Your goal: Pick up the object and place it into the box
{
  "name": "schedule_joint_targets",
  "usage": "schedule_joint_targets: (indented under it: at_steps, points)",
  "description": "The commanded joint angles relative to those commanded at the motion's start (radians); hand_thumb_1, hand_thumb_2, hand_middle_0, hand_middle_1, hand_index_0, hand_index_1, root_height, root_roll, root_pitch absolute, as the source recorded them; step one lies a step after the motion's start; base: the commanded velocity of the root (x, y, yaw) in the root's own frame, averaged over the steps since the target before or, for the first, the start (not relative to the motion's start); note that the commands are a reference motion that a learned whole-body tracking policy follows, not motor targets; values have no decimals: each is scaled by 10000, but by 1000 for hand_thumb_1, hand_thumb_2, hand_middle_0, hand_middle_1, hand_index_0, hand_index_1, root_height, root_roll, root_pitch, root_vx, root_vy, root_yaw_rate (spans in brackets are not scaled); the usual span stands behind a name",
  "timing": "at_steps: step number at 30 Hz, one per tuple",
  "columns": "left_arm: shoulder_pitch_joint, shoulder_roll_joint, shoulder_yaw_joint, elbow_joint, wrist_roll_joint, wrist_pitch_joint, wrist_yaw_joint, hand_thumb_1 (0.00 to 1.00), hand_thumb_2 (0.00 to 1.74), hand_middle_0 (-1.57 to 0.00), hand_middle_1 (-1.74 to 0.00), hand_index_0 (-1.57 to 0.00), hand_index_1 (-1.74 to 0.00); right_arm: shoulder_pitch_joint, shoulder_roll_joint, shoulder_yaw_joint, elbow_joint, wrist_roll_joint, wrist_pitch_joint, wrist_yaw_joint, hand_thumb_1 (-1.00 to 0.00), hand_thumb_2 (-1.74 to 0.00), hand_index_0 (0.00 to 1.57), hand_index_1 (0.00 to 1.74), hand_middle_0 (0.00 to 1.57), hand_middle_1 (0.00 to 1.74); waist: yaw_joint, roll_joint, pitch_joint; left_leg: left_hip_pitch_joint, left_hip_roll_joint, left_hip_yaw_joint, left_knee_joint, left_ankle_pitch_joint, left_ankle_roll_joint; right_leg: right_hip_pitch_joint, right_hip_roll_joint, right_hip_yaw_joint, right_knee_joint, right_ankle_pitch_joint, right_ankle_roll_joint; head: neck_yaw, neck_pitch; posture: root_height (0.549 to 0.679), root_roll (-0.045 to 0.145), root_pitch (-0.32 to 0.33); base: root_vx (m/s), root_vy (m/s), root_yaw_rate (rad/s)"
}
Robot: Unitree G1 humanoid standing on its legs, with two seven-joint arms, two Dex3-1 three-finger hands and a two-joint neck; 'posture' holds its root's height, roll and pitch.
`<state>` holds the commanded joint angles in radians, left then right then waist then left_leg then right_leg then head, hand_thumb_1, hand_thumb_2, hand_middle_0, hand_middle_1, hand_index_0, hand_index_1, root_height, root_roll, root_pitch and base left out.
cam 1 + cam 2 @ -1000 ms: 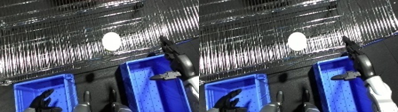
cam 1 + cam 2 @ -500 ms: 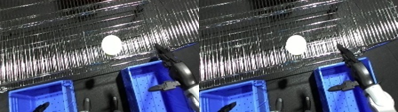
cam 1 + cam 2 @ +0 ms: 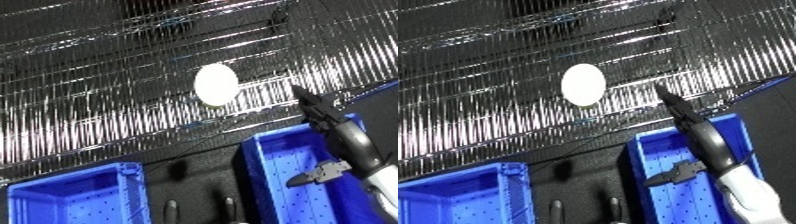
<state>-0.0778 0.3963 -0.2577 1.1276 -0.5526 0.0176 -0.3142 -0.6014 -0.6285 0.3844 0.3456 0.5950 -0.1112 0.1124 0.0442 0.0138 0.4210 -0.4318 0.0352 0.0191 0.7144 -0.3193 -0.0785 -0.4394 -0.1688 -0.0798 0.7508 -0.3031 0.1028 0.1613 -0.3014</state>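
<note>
Bare wire shelf (image 3: 107,100) surrounds the white object (image 3: 216,84); nothing blocks it

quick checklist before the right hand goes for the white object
1. White object in view on the wire shelf: ok.
2. Right hand open, fingers straight: ok.
3. Right hand touching the object: not ok, it is apart, to the object's right and lower.
4. Right bin under the hand, holding nothing visible: ok.
5. Left hand out of the way: cannot tell, it is not in view.
6. Left bin away from the reach path: ok.
</note>
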Motion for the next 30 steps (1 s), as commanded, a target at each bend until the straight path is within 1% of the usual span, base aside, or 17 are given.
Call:
schedule_joint_targets:
  at_steps: [5, 10, 14, 18, 21, 24, 30]
  points:
    - [40, 8, -42, -144, -160, -24, 46, 0, 0, 0, 0, 0, 0, -276, -125, 21, -62, 85, 99, 15, 0, 0, 0, 0, 0, 0, 50, 85, 72, -296, -44, 0, 289, -89, 29, -354, -16, 25, 414, -124, -11, 184, 268, 631, 51, 8, 32, 21, 66]
    - [107, 21, -137, -320, -226, 1, 19, 0, 0, 0, 0, 0, 0, -625, -221, 136, 5, 114, 67, -36, 0, 0, 0, 0, 0, 0, 146, 186, 177, -508, -97, -13, 432, -121, 45, -641, -73, -10, 655, -165, -4, 463, 572, 628, 53, 15, 32, 21, 84]
    - [129, 39, -199, -370, -262, 11, 2, 0, 0, 0, 0, 0, 0, -971, -258, 225, 50, 141, 66, -141, 0, 0, 0, 0, 0, 0, 209, 246, 286, -680, -147, 4, 589, -173, 64, -849, -89, -41, 866, -204, -12, 710, 677, 625, 53, 20, 27, 21, 65]
    - [138, 36, -231, -433, -276, -2, 2, 0, 0, 0, 0, 0, 0, -1266, -340, 299, 62, 235, 128, -255, 0, 0, 0, 0, 0, 0, 263, 284, 382, -821, -179, 5, 732, -231, 92, -1033, -117, -45, 1054, -242, -14, 862, 820, 622, 52, 24, 47, 18, 65]
    - [134, 32, -285, -514, -310, -22, 36, 0, 0, 0, 0, 0, 0, -1451, -394, 327, 135, 321, 110, -316, 0, 0, 0, 0, 0, 0, 307, 313, 449, -902, -205, -7, 761, -222, 114, -1118, -133, -55, 1082, -217, -9, 969, 894, 621, 52, 28, 43, 10, 52]
    - [116, 54, -347, -606, -339, -29, 58, 0, 0, 0, 0, 0, 0, -1661, -444, 368, 252, 356, 75, -346, 0, 0, 0, 0, 0, 0, 350, 354, 519, -964, -241, -27, 737, -174, 128, -1187, -141, -67, 1058, -160, -3, 1143, 1054, 622, 52, 32, 31, 7, 49]
    - [79, 122, -486, -807, -470, 5, 67, 0, 0, 0, 0, 0, 0, -2201, -569, 504, 557, 566, 14, -381, 0, 0, 0, 0, 0, 0, 417, 457, 644, -1055, -312, -60, 658, -88, 166, -1318, -152, -76, 1018, -75, -7, 1415, 1306, 622, 53, 40, 9, 16, 17]
